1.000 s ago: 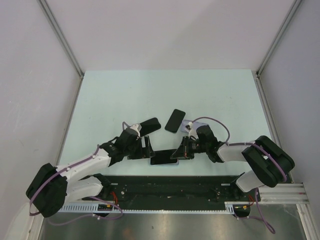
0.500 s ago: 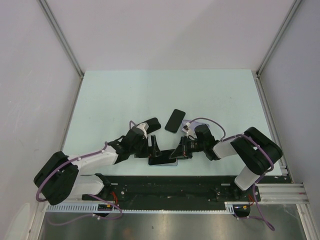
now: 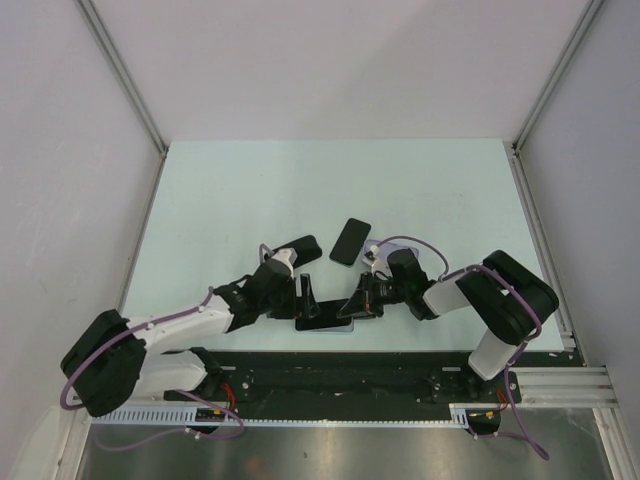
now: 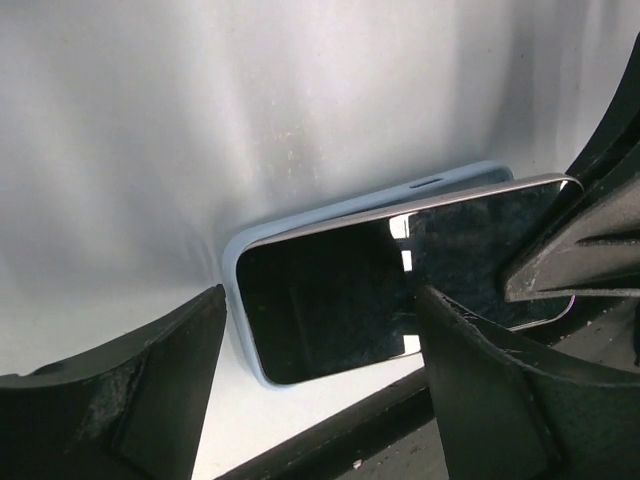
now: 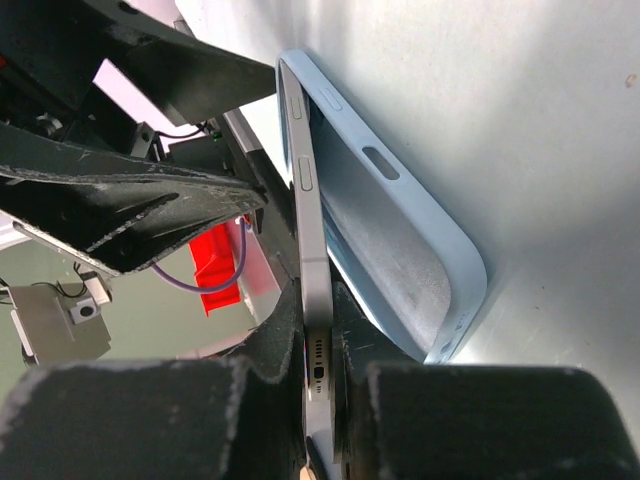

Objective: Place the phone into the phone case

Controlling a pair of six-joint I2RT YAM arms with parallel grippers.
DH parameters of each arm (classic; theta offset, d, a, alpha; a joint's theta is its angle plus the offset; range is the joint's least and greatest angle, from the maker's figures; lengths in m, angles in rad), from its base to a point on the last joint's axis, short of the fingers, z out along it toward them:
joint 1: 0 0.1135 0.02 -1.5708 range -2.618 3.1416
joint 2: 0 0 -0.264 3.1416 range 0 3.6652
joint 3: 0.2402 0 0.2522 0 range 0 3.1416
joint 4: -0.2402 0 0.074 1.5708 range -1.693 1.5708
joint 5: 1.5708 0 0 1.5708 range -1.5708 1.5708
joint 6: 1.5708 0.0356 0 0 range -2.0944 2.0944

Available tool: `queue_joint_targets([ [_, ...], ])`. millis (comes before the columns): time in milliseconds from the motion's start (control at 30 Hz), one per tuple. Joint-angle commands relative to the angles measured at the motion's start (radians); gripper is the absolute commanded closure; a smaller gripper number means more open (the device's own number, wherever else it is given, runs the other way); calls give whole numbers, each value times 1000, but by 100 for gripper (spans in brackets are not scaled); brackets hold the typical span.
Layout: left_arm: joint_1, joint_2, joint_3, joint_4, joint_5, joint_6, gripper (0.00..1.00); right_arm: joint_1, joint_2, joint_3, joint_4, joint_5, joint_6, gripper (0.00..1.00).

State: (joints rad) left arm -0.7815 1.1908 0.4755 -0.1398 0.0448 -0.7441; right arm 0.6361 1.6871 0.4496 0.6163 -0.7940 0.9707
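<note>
- The right gripper (image 3: pixel 355 300) is closed on the phone (image 4: pixel 380 290). It pinches the thin right end of it between both pads, as the right wrist view shows.
- The left gripper (image 3: pixel 304 300) stands wide apart. Its fingers (image 4: pixel 130 400) are on both sides of the phone's left end, and I cannot tell if they touch it.
- The light blue phone case (image 5: pixel 400 240) lies flat on the table (image 3: pixel 300 180), near the near edge and between the two grippers.
- Two dark flat objects (image 3: pixel 297 250) (image 3: pixel 350 241) lie just behind the grippers, apart from the case.
- The phone's long axis goes left to right. Its left end sits in the case, its right end is tilted up out of it, and the screen faces up.
</note>
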Motion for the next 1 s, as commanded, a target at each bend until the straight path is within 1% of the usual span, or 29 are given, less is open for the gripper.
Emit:
queue_joint_targets([
  [0,-24,-92,41,-96,-106,2,21,31,45,3,-92,78,-30,100],
  [33,-28,-102,48,-122,-124,9,23,31,46,3,-89,79,-27,100],
  [133,-56,-123,66,-141,-134,22,31,30,57,4,-73,73,-20,100],
  [167,-76,-123,75,-142,-138,23,37,31,60,8,-70,72,-20,100],
  [233,-93,-111,86,-141,-137,26,44,34,69,11,-67,70,-15,100],
  [267,-108,-100,97,-141,-135,26,54,34,71,12,-66,68,-15,100],
  [300,-114,-80,101,-142,-132,28,58,36,71,15,-66,68,-12,100],
  [333,-117,-67,104,-142,-131,29,66,37,72,15,-69,68,-13,100],
  [433,-124,-19,109,-142,-112,29,72,37,72,20,-81,64,-18,100],
  [533,-125,26,104,-142,-102,29,76,39,66,21,-107,73,-32,96],
  [800,-147,128,117,-142,-85,35,82,42,66,26,-133,81,-47,92],
  [867,-147,145,117,-144,-89,34,83,45,60,37,-170,87,-62,88],
  [900,-147,150,117,-145,-91,31,83,53,57,47,-196,105,-107,83],
  [933,-147,156,118,-149,-91,31,83,59,53,64,-296,125,-133,79],
  [967,-147,171,120,-153,-91,29,84,62,40,89,-341,143,-159,76],
])
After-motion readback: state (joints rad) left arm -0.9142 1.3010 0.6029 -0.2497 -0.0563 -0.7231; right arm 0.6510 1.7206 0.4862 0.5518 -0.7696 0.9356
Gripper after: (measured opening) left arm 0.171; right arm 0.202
